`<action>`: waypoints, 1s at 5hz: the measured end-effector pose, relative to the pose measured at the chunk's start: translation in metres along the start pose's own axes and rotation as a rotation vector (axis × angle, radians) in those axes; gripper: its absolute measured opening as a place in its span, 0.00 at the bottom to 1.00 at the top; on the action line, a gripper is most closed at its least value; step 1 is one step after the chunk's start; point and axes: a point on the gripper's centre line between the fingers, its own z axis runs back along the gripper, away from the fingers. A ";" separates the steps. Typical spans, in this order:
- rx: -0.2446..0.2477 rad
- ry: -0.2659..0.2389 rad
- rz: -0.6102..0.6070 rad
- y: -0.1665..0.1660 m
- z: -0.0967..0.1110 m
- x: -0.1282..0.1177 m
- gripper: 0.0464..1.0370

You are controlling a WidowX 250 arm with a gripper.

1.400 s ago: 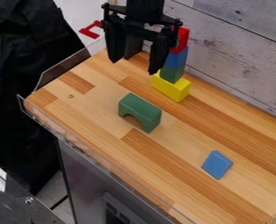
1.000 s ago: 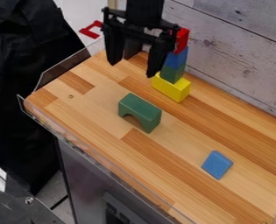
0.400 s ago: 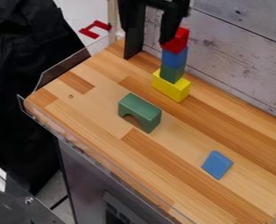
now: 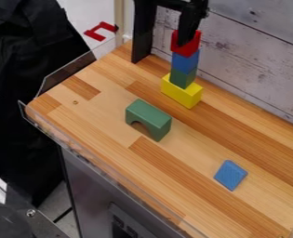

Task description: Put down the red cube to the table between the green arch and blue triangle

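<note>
Plainly, the red cube (image 4: 187,50) tops the stack (image 4: 185,62), partly behind the hand (image 4: 162,38)

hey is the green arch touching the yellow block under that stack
Apart. In the camera view, a strip of bare wooden tabletop shows between the green arch and the yellow block.

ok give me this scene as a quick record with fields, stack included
stack, top down: red cube, blue block, green block, yellow block
green arch: on table, nearer the stack than the triangle
blue triangle: on table, lower right
gripper: open, at the red cube
task status: cube not yet between arch and triangle
</note>
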 end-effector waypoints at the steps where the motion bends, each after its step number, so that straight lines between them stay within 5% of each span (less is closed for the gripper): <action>1: -0.006 0.020 0.007 0.000 -0.005 0.002 0.96; 5: -0.045 0.035 0.019 -0.006 0.001 0.019 0.96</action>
